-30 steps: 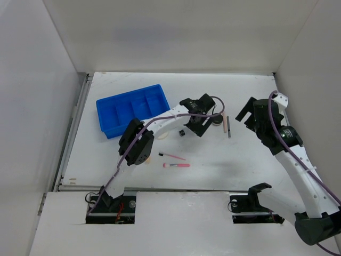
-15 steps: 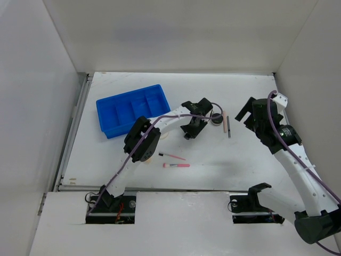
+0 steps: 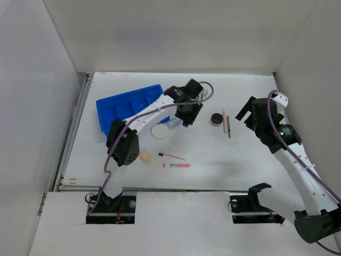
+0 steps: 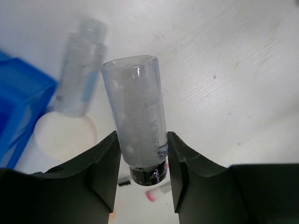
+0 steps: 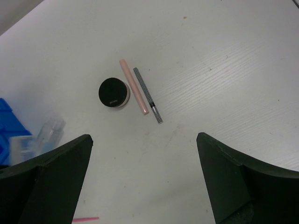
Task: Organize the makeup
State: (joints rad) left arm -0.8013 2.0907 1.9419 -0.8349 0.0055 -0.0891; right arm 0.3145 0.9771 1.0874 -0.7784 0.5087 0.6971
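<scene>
Left pincer (image 4: 142,140) clamps a clear bottle (image 4: 135,107) near the blue tray (image 3: 128,104); right pincer (image 5: 144,136) gapes wide.

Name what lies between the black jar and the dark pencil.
The beige stick lies between black jar and dark pencil, shown in the right wrist view.

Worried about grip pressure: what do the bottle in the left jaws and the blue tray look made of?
The bottle looks like clear, faintly frosted plastic or glass, which one I cannot tell: the table shows through it. The blue tray looks like smooth moulded plastic: even colour, built-in dividers.
</scene>
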